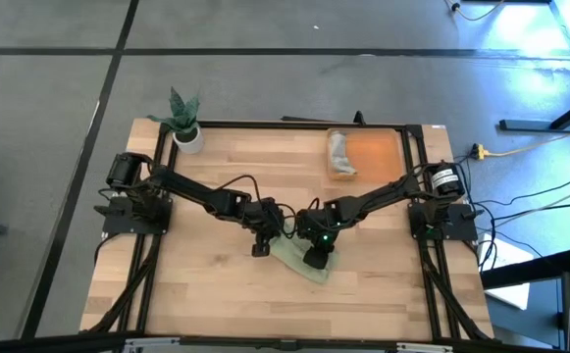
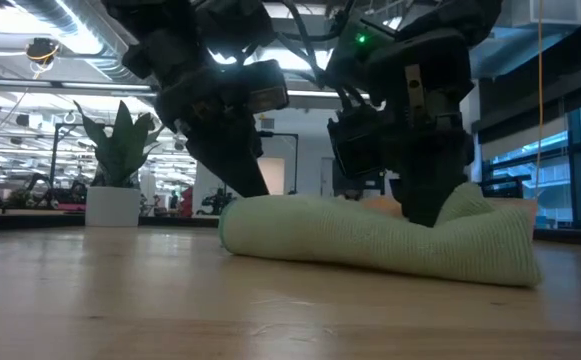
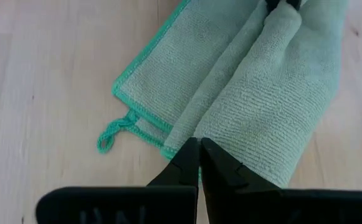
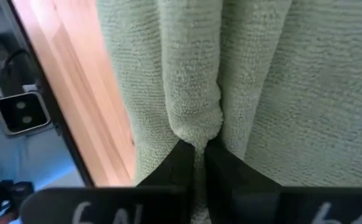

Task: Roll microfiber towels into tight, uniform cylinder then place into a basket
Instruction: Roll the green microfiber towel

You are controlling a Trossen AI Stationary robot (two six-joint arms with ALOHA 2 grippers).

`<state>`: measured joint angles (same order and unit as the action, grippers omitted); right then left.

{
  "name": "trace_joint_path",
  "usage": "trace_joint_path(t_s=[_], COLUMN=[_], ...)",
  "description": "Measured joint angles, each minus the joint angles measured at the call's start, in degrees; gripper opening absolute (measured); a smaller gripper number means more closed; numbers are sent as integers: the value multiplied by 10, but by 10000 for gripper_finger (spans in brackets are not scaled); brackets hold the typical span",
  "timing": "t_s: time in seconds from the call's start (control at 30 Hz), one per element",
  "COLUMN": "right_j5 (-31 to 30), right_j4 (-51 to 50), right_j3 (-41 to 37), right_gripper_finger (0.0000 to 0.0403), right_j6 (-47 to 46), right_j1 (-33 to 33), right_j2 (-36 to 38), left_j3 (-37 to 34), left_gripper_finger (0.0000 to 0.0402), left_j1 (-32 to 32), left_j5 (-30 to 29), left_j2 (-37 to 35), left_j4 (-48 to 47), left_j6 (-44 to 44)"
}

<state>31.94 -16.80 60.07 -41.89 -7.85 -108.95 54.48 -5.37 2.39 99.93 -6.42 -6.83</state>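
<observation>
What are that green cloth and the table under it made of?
The green towel looks like soft microfiber: fine looped pile, a darker stitched edge and a small hanging loop. The table looks like light wooden planks with a smooth finish, judging by the visible grain and seams; it might be a laminate.

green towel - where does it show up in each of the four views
High view: the green towel lies near the table's middle, under both end effectors.
Low view: it is a long roll lying across the centre.
Left wrist view: it fills the upper right, with the shut left end effector at its edge.
Right wrist view: it fills most of the frame; the right end effector pinches a fold.
Shared landmark: the wooden table.
</observation>
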Motion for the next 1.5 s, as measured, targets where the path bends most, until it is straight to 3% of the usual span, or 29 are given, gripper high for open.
trace_joint_path(t_s=[0.47,0.67,1.07,1.27,1.5], right_j5=[28,26,-121,-136,-154], right_j4=[25,19,33,49,55], right_j3=[0,0,0,0,0], right_gripper_finger=[115,126,126,126,126], right_j6=[-35,-45,-34,64,80], right_j1=[11,21,-5,-37,-43], right_j2=[0,23,150,118,71], left_j3=[0,0,1,1,1], left_gripper_finger=[0,0,0,0,0], left_j1=[1,1,2,8,11], left_j5=[0,-1,-16,-17,-15], left_j2=[0,0,-1,-1,-1], left_j4=[1,0,4,7,9], left_j6=[0,0,1,8,14])
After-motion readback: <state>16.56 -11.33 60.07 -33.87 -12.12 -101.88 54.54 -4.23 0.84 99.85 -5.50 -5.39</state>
